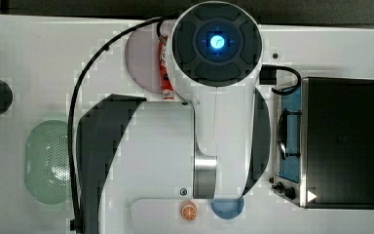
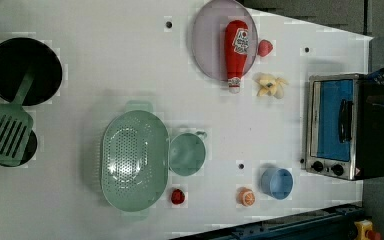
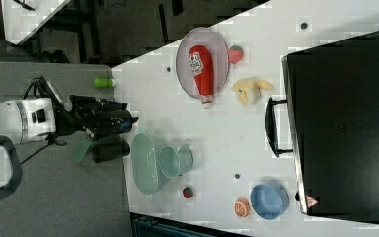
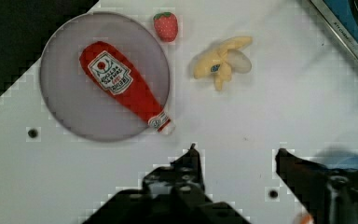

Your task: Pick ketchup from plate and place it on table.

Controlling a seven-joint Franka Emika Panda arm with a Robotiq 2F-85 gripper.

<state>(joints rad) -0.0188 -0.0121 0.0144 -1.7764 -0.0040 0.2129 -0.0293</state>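
The ketchup (image 2: 236, 50), a slender red squeeze bottle with a white label, lies flat on the pale lilac plate (image 2: 207, 40), and its white cap reaches past the plate's rim. In the wrist view the ketchup (image 4: 123, 84) lies across the plate (image 4: 70, 102). My gripper (image 4: 237, 151) is open, holds nothing, and hangs over bare white table (image 4: 242, 112) clear of the bottle's cap. In the right view my gripper (image 3: 128, 118) hangs high at the arm's end, far from the ketchup (image 3: 202, 69). In the top view the arm covers part of the ketchup (image 1: 165, 73) and the plate (image 1: 141, 58).
A strawberry (image 2: 265, 47) and a peeled banana (image 2: 271, 85) lie beside the plate. A toaster oven (image 2: 340, 125) stands at the left view's right. A green colander (image 2: 134, 160), green cup (image 2: 187, 154), blue bowl (image 2: 277, 182), orange slice (image 2: 246, 196) and green spatula (image 2: 5, 132) sit further off.
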